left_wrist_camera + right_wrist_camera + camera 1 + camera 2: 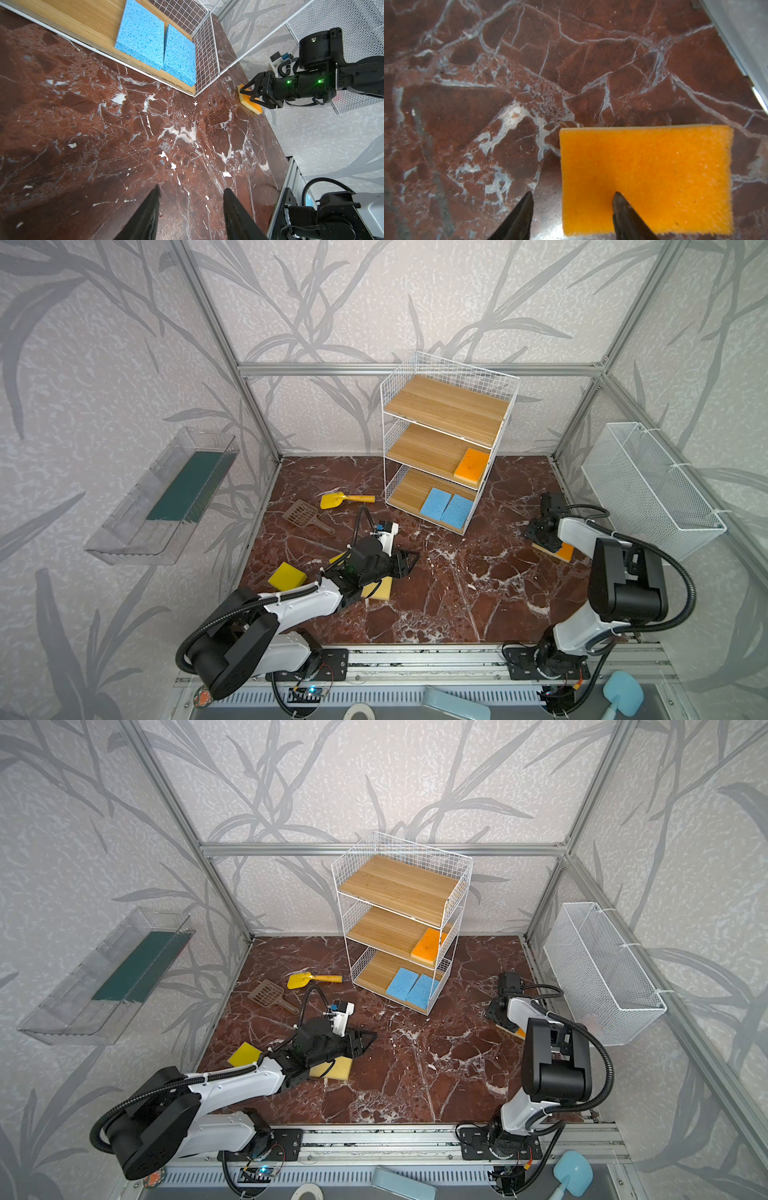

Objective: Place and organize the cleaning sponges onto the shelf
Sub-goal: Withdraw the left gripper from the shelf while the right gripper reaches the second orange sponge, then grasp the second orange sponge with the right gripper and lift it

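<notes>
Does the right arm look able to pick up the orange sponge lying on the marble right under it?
Probably yes. The right tool hangs open right over the orange sponge, nothing between them. One finger is over the sponge, the other off its edge, so a small shift may be needed.

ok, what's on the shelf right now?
Shelf: two blue sponges on the bottom board, one orange sponge on the middle. Upper boards hide the lower tiers' back parts.
</notes>
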Robot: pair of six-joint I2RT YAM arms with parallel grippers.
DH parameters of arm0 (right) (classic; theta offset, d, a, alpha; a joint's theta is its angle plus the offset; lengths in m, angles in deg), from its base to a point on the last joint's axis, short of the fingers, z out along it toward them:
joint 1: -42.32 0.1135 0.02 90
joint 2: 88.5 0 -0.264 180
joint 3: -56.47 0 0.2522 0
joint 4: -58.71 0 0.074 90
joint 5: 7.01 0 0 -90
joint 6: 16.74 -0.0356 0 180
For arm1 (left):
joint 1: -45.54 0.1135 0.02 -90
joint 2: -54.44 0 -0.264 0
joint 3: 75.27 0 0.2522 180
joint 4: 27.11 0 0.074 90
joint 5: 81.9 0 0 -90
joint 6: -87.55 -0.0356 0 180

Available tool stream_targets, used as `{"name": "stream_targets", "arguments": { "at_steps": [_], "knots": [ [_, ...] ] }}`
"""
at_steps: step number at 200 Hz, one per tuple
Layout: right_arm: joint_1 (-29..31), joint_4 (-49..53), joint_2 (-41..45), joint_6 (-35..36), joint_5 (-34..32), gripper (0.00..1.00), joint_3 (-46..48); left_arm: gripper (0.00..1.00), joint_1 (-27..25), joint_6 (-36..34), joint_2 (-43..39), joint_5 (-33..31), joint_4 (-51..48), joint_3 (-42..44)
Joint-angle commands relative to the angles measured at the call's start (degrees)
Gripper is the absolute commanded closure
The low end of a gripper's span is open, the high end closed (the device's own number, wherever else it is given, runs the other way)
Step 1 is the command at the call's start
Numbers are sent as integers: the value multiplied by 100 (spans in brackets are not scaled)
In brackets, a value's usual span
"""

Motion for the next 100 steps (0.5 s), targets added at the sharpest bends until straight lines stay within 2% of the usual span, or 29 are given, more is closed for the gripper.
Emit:
{"name": "stream_targets", "arguments": {
  "at_steps": [1,18,40,55,100],
  "knots": [
    [7,191,-229,172,80,44,-175,49,2,118,120,19,250,54],
    [16,316,-519,296,167,51,-304,49,2,135,162,31,285,42],
    [21,424,-787,428,353,78,-427,49,1,129,132,33,253,24],
    [21,473,-834,484,406,89,-444,49,1,127,94,36,235,37],
    [196,640,-313,467,496,93,-414,49,2,110,-82,-19,103,53]
  ]
}}
